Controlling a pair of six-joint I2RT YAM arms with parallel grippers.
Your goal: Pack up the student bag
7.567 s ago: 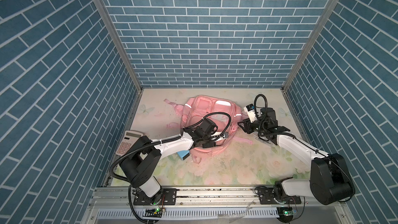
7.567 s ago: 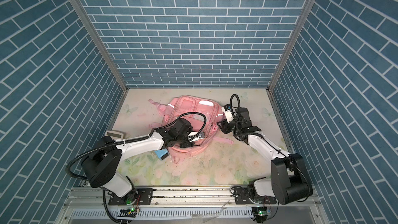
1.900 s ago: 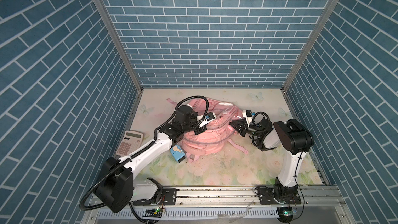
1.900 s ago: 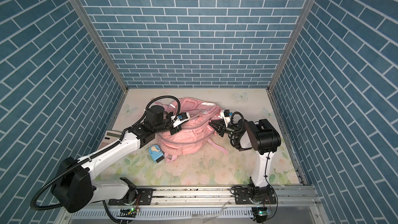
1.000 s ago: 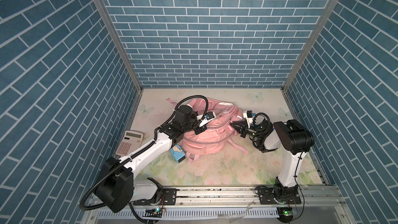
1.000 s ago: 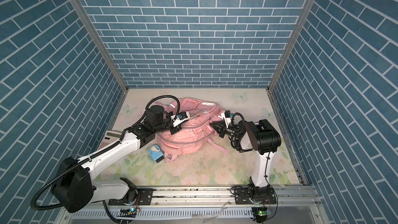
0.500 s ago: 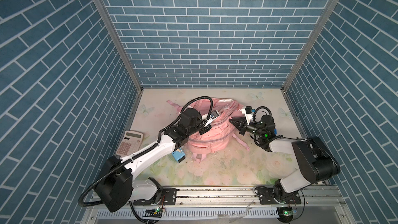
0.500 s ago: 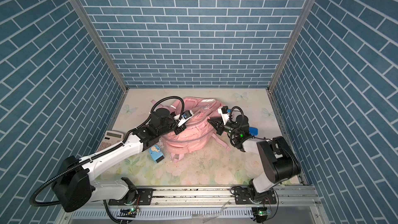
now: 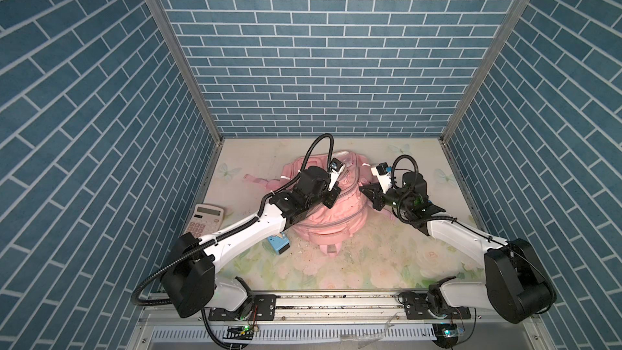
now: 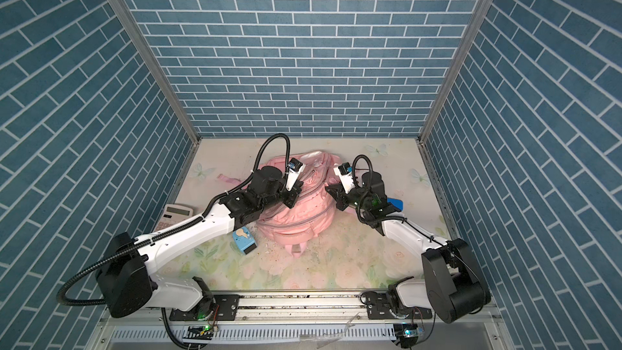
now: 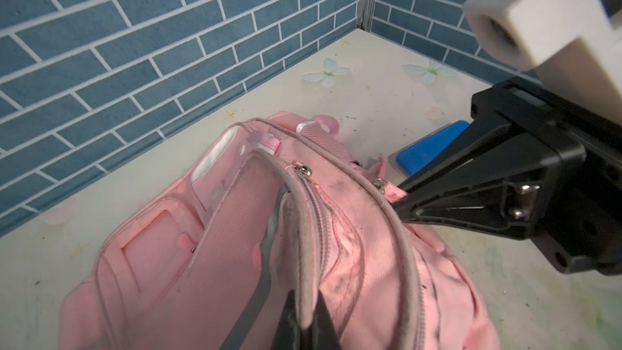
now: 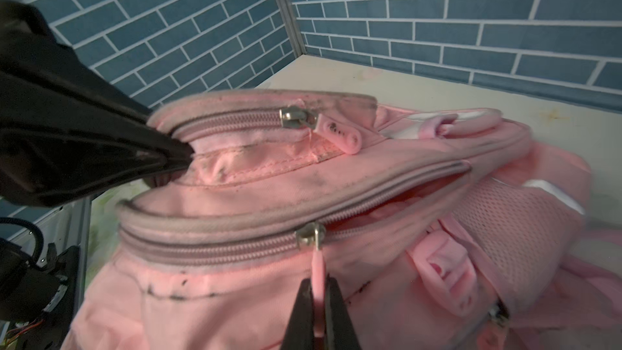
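student bag (image 9: 328,217) partly unzipped; left gripper (image 11: 304,328) pinching its rim; right gripper (image 12: 318,321) pinching zipper pull (image 12: 318,267)

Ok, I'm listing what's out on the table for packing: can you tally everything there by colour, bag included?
Pink: 1, the student bag
Blue: 2, a small light blue case and a darker blue flat block
Off-white: 1, the calculator
Total: 4

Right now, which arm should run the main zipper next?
Right. The right gripper is shut on the zipper pull; the left gripper pinches the student bag by its rim, likely bracing it.
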